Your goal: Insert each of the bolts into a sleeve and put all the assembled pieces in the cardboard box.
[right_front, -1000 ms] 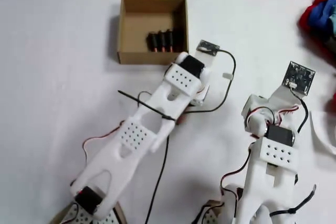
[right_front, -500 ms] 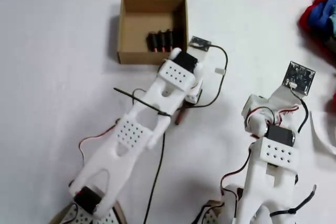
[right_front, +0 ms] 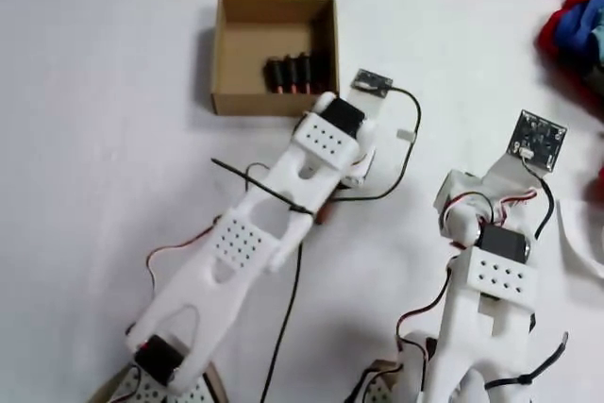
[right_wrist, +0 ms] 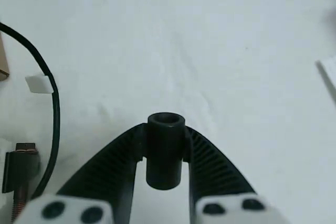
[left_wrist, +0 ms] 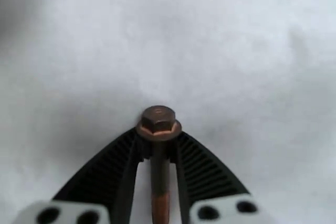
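In the high view the white plastic left arm (right_front: 274,205) lies slantwise across the white cloth-covered table (right_front: 104,158). Its wrist stops just short of the brown cardboard box (right_front: 241,40) and covers its own fingers. The white plastic right arm (right_front: 491,280), well apart from the box, likewise covers its own. A small reddish end pokes out beneath the left arm, too little of it to identify. In the right wrist view a dark stub with a reddish threaded part is cut off at the picture's edge, beside a looping black cable (right_wrist: 56,114); what it is cannot be told.

The left gripper (left_wrist: 158,136) pinches a copper-coloured hex-head bolt (left_wrist: 158,121) just under the head, its black ribbed fingers (left_wrist: 113,166) pressed against the shank, whose far end is cut off. The right gripper (right_wrist: 164,129) clamps a black cylindrical sleeve (right_wrist: 165,156) between its ribbed fingers, the open bore facing outward with the cloth behind it. Inside the box, by its right wall, a row of black sleeves with copper bolts (right_front: 295,74) lies side by side; their number is hard to make out.
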Motion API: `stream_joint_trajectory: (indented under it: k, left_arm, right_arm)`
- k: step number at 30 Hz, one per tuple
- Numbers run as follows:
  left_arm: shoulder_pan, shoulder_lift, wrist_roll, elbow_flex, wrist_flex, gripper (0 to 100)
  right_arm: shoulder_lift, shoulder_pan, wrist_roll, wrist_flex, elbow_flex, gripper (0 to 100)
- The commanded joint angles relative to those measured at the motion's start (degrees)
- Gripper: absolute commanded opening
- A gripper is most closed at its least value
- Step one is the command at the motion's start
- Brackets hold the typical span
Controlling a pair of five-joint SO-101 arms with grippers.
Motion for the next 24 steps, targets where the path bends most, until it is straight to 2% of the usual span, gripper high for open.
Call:
stream_joint_trajectory:
  k: [1, 4, 9, 14, 18, 24]
  left_arm:
    - [-0.26, -3.25, -0.35, -0.57, 0.62, 3]
    - [-0.26, -4.57, -0.35, -3.82, 3.6, 3]
    - [-1.32, -9.49, -0.35, -7.69, 3.78, 3]
    - [-1.14, -19.25, -0.35, -5.05, 3.96, 3]
    - [-1.41, -30.51, -0.35, 4.97, 3.96, 3]
    - [0.7, -49.05, -0.44, 29.85, 3.16, 3]
  right_arm:
    - [-1.89, -0.48, 0.35, -0.92, -0.26, 2.0]
    - [-1.89, -0.48, 0.35, -0.92, -0.26, 2.0]
    - [-1.89, -0.48, 0.44, -0.92, -0.26, 2.0]
    - [-2.15, -0.48, 0.53, -0.92, -0.26, 2.0]
    - [-2.33, -0.48, 0.62, -0.92, -0.26, 2.0]
    - [-2.33, -0.48, 0.62, -0.92, -0.26, 2.0]
